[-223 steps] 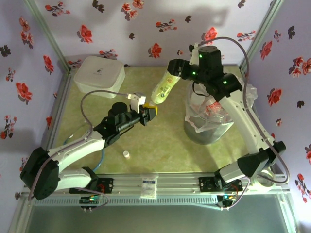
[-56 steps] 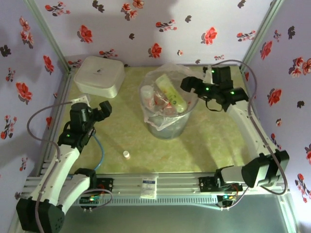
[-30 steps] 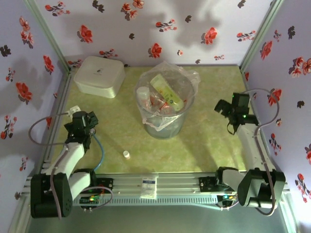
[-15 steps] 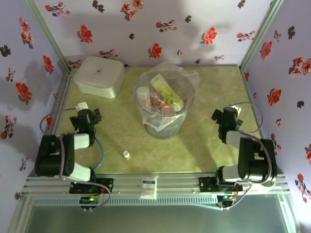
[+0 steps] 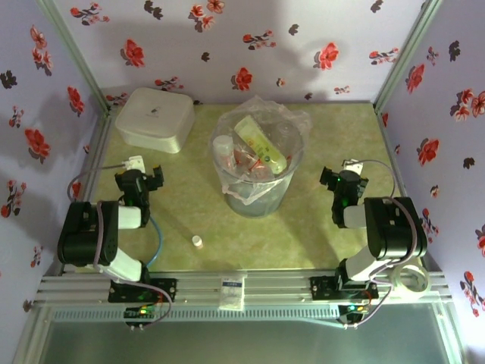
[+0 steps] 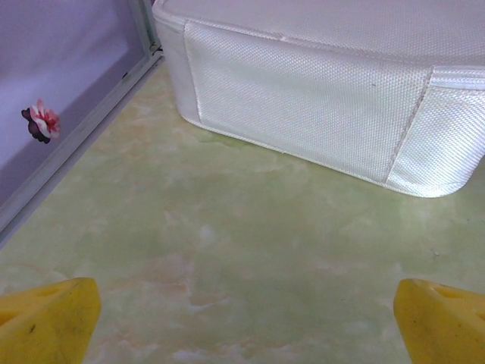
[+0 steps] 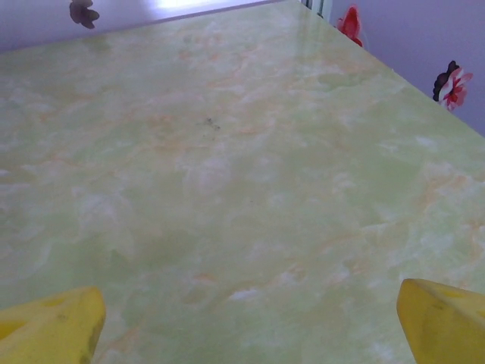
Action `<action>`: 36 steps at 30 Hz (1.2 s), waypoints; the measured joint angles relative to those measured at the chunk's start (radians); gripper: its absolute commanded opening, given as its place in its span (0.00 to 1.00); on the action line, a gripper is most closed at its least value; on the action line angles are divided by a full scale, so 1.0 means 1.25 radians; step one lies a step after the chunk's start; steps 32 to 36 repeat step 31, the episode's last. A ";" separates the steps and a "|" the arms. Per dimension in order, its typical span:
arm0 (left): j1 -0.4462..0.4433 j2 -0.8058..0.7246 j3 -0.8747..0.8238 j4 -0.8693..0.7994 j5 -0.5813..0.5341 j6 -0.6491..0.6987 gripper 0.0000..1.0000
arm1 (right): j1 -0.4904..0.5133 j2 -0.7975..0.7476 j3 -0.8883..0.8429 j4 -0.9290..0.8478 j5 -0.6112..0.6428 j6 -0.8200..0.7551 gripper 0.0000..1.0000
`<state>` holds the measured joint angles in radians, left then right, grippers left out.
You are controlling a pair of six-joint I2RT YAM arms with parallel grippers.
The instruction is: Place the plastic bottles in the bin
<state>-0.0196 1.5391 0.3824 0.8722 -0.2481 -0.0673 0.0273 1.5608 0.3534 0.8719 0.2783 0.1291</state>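
Note:
The bin (image 5: 231, 193), a translucent grey bucket lined with a clear bag, stands mid-table. Inside it lie several plastic bottles (image 5: 244, 161), with a pale green one (image 5: 261, 144) on top. My left gripper (image 5: 142, 175) rests low at the left of the table, open and empty, well away from the bin. In the left wrist view, its yellow fingertips (image 6: 47, 321) stand wide apart over bare tabletop. On the right side of the table my right gripper (image 5: 342, 182) is also open and empty, its fingertips (image 7: 443, 320) wide apart above the green surface.
A white rounded-square lidded box (image 5: 154, 117) sits at the back left, and it looms just ahead of the left gripper (image 6: 246, 327) as a white box (image 6: 326, 98). A tiny white cap (image 5: 197, 241) lies on the table near the front. Floral walls and metal rails border the table.
Both arms have folded back toward their bases, with each gripper settling low over the table at its own side. The bin and its bottles have moved.

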 measured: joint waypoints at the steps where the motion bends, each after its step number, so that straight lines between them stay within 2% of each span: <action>1: 0.000 0.000 0.000 0.002 0.002 0.000 1.00 | 0.000 0.000 0.000 0.001 0.000 -0.001 0.99; 36: 0.000 0.000 0.000 0.008 0.005 0.000 1.00 | 0.000 0.000 0.007 0.005 -0.001 -0.014 0.99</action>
